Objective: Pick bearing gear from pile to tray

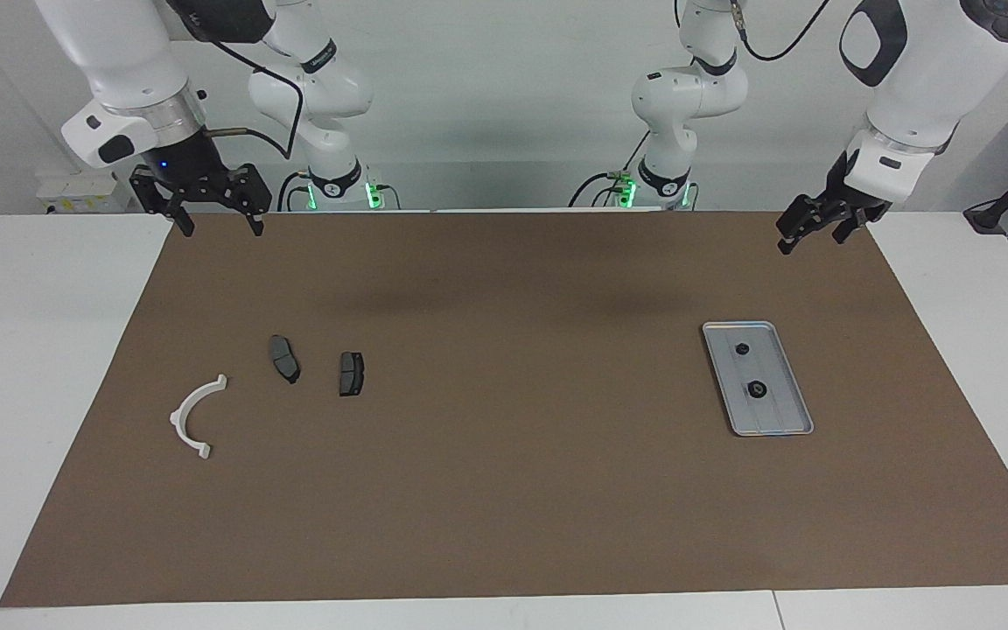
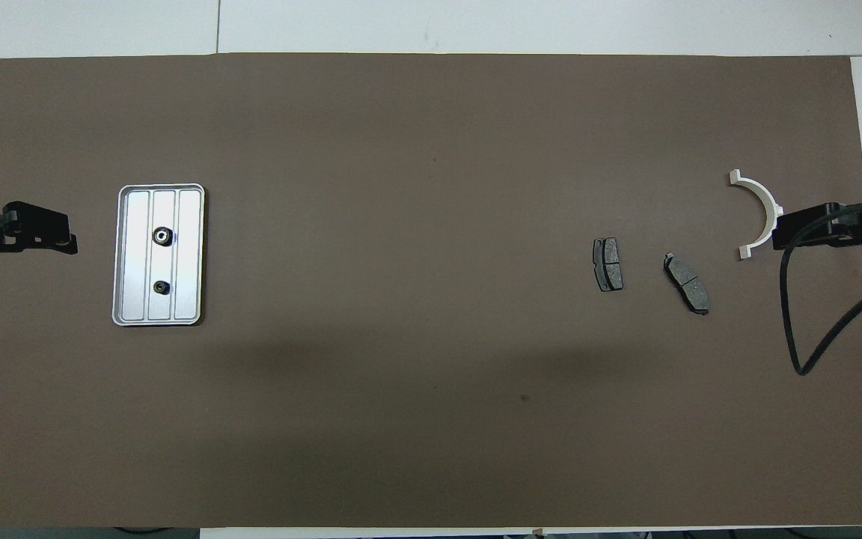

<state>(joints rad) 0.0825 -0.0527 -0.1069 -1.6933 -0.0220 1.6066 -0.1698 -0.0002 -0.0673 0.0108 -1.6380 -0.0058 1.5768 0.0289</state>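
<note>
Gears (image 1: 757, 390) both lie in the tray (image 1: 791, 425), toward the left arm's end; none shows among the pile (image 1: 283, 359). Left gripper (image 1: 811, 232) and right gripper (image 1: 217, 210) hang open, empty.

A silver tray (image 2: 138, 254) lay flat on the brown mat (image 2: 416, 389), toward the left arm's end of the table. Two small black round parts sat in the tray's middle lane: one (image 2: 162, 236) farther from the robots, the other (image 2: 161, 287) nearer (both well apart from the rim). The left gripper (image 2: 64, 234) hung just beside the tray. Well apart from the tray, toward the right arm's end, lay two dark brake pads (image 2: 607, 264) (image 2: 686, 282) side by side and a white half-ring bracket (image 2: 759, 208) slightly farther away. The right gripper (image 2: 779, 234) overlapped the bracket's edge, a black cable (image 2: 790, 322) looping below it.
</note>
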